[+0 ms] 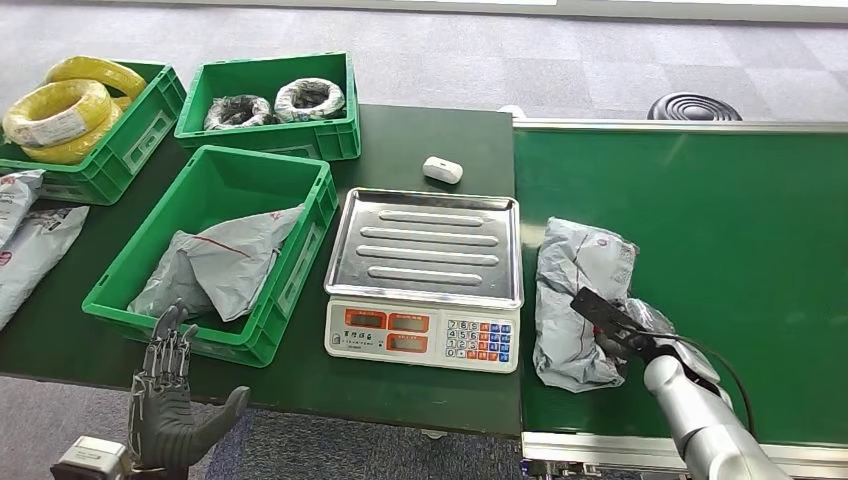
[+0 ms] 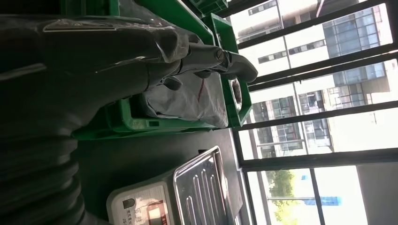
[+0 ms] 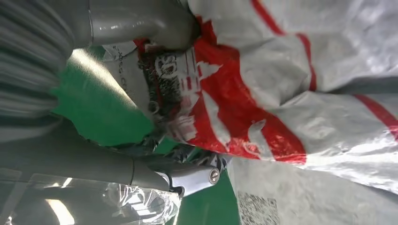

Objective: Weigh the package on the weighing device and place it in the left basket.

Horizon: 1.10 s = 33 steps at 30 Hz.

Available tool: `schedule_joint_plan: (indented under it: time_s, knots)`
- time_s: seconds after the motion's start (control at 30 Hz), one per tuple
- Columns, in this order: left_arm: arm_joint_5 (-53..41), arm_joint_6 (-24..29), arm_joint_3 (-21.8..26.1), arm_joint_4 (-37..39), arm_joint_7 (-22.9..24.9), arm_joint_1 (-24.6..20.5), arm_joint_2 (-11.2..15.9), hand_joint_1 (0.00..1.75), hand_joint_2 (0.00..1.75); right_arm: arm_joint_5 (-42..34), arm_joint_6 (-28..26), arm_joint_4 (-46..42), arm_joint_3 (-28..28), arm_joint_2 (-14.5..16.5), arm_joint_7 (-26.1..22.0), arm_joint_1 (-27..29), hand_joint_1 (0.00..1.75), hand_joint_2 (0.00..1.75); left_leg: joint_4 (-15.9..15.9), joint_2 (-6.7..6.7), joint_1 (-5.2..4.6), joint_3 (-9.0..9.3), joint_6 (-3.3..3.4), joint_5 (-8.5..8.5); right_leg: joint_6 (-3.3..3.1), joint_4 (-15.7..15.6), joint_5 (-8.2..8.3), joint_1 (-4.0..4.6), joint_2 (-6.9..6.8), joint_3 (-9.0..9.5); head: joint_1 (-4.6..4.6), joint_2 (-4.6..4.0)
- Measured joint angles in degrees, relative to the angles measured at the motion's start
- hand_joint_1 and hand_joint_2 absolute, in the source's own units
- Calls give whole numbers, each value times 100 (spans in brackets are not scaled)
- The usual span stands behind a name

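The grey package (image 1: 575,300) with red print (image 3: 305,93) lies crumpled on the green belt, to the right of the scale (image 1: 425,270). My right hand (image 1: 625,335) grips its near right edge, thumb (image 3: 141,21) on one side and fingers (image 3: 187,176) on the other. The scale's steel tray (image 2: 202,183) is bare. To the scale's left stands the left green basket (image 1: 262,330), and another grey bag (image 1: 220,265) lies inside it. In front of that basket my left hand (image 1: 170,395) is raised with its fingers (image 2: 225,61) spread, holding nothing.
At the back left are a green bin of yellow cable coils (image 1: 70,110) and a green bin of black and white coils (image 1: 275,100). A small white device (image 1: 442,169) lies behind the scale. More grey bags (image 1: 30,240) lie at the far left.
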Motion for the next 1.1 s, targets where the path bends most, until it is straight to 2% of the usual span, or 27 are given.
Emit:
schedule_joint_plan:
  time_s: [0.13,0.3,0.4,0.57,0.7,0.77,0.83,0.93,1.1]
  knots:
    - [-108,-19,78,-69,71,50,-62,0,175,-69,-210,38,4,87,-39,-72,175,175,0,-2,0,-1,0,0,0,0,0,0,0,1,0,0]
    - [-220,-102,210,-227,130,176,-195,0,175,-792,-730,-52,-326,251,-504,-44,175,175,0,-6,0,-8,0,0,0,0,0,0,-3,-5,-1,0]
    - [-271,-135,271,-298,148,239,-275,0,175,-1446,-1008,-309,-723,329,-867,-22,175,175,0,-7,-1,-11,1,0,0,0,0,-1,-6,-7,-1,0]
    - [-265,-139,278,-321,106,282,-314,0,175,-3019,-1076,-976,-1606,407,-1711,24,175,175,1,-10,-1,-12,1,1,0,0,0,-2,-10,-7,-1,0]
    - [-205,-71,247,-306,65,267,-313,0,175,-3664,-1632,-1571,-2169,439,-2090,67,175,175,2,-13,-2,-12,1,1,0,0,0,-3,-10,-6,0,0]
    - [-174,-35,215,-278,42,229,-306,0,175,-3732,-1866,-1877,-2276,443,-2217,98,175,175,2,-10,-2,-11,1,1,0,0,0,-3,-9,-6,0,0]
    - [-157,-9,176,-248,17,170,-292,0,175,-3658,-1826,-2124,-2251,442,-2242,103,175,175,1,-7,-1,-11,1,1,0,0,0,-2,-7,-6,-1,0]
    - [-129,-40,112,-192,-26,59,-253,0,175,-3175,-1288,-2290,-1951,420,-2035,12,175,175,1,-5,0,-9,1,2,0,1,1,-1,-6,-5,-1,0]
    - [-122,-198,65,-69,-88,-124,-176,0,175,-2065,-325,-2098,-957,401,-1648,-420,175,175,1,-8,1,-9,1,11,-1,3,2,1,-8,-4,-1,0]
